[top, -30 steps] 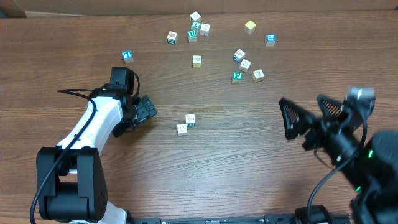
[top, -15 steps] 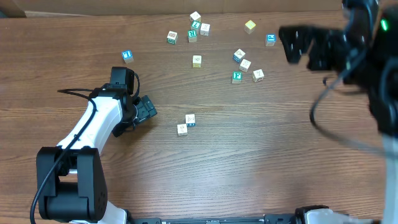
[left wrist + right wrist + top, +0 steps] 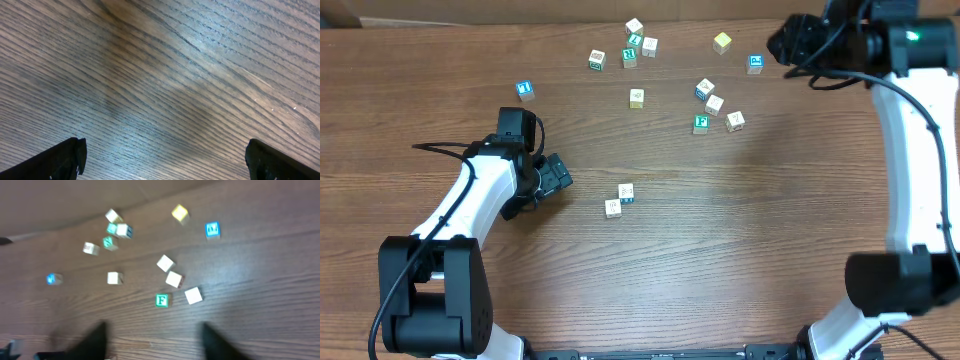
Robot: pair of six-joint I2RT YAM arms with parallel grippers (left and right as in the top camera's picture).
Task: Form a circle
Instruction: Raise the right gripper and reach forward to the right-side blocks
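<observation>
No circle shows; small cream cubes lie scattered over the far half of the wooden table. A pair of cubes [image 3: 620,199] touches near the middle. A loose group holds a green F cube [image 3: 700,123] [image 3: 161,300]. A blue cube [image 3: 755,63] [image 3: 212,229] and a yellow cube [image 3: 722,42] [image 3: 180,213] lie far right. My right gripper [image 3: 788,40] [image 3: 155,347] hovers at the back right beside the blue cube, fingers blurred, apart, holding nothing. My left gripper [image 3: 556,178] [image 3: 165,167] rests open over bare wood, left of the pair.
A cluster of several cubes [image 3: 635,42] sits at the back centre, with a lone blue cube [image 3: 524,90] to the left and a single cream cube [image 3: 636,97] between. The table's far edge [image 3: 520,22] runs just behind the cubes.
My right arm has swung from the front right up to the back right corner, and its fingers look closer together. The left arm and all cubes have stayed put.
</observation>
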